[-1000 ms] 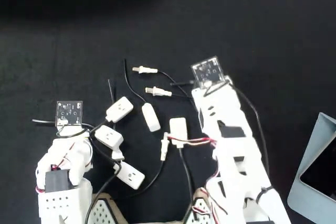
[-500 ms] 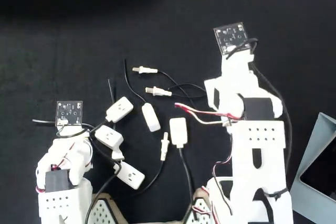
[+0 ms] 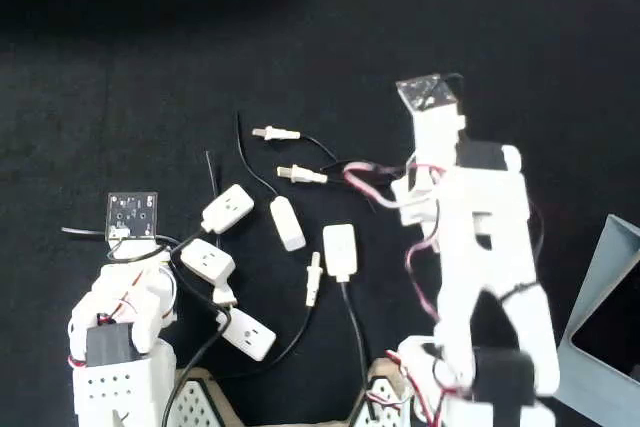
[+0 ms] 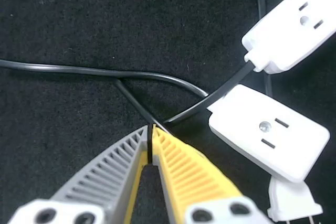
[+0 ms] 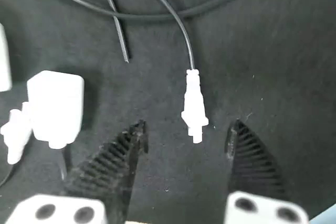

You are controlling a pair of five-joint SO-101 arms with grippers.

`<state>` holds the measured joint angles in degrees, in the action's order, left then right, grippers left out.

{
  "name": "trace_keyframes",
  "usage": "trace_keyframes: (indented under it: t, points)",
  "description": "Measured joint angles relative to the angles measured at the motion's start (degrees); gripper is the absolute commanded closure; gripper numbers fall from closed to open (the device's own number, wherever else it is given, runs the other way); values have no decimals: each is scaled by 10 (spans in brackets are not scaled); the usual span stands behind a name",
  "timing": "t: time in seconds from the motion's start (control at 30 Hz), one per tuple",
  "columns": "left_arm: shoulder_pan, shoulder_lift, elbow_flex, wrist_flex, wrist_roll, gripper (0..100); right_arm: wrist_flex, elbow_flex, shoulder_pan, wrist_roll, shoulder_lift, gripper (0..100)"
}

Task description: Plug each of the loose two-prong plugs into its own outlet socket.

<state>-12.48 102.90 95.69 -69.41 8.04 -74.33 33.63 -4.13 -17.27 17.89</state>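
Note:
Two loose white plugs (image 3: 275,133) (image 3: 300,175) lie mid-table on the black cloth, prongs pointing left. Several white outlet sockets lie nearer the arms, among them one (image 3: 228,209), another (image 3: 208,262) and a third (image 3: 340,250). My right gripper (image 5: 187,127) is open, with a white plug (image 5: 194,111) lying between its dark fingers, apart from both. The right arm (image 3: 470,207) stands raised at the right. My left gripper (image 4: 151,129) is shut at the front left, its tips meeting at a thin black cord (image 4: 134,100). Two sockets (image 4: 286,24) (image 4: 268,135) lie just beside it.
Black cords (image 3: 330,162) loop among the sockets and plugs. Another plug (image 3: 313,277) lies beside the front middle socket, and a fourth socket (image 3: 247,334) sits near the front edge. A grey-blue container (image 3: 600,327) stands at the right edge.
The right gripper has moved slightly to the right and toward the front, over a plug, and come down lower. The left arm has not moved.

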Motion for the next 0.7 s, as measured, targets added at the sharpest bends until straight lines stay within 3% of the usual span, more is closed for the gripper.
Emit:
trace_keyframes:
  t: [0.27,0.7]
  points:
    - [0,0,0,0,0,970,-2,-49,-32,-42,-142,755]
    - [0,0,0,3,0,970,2,-50,-32,-47,-233,755]
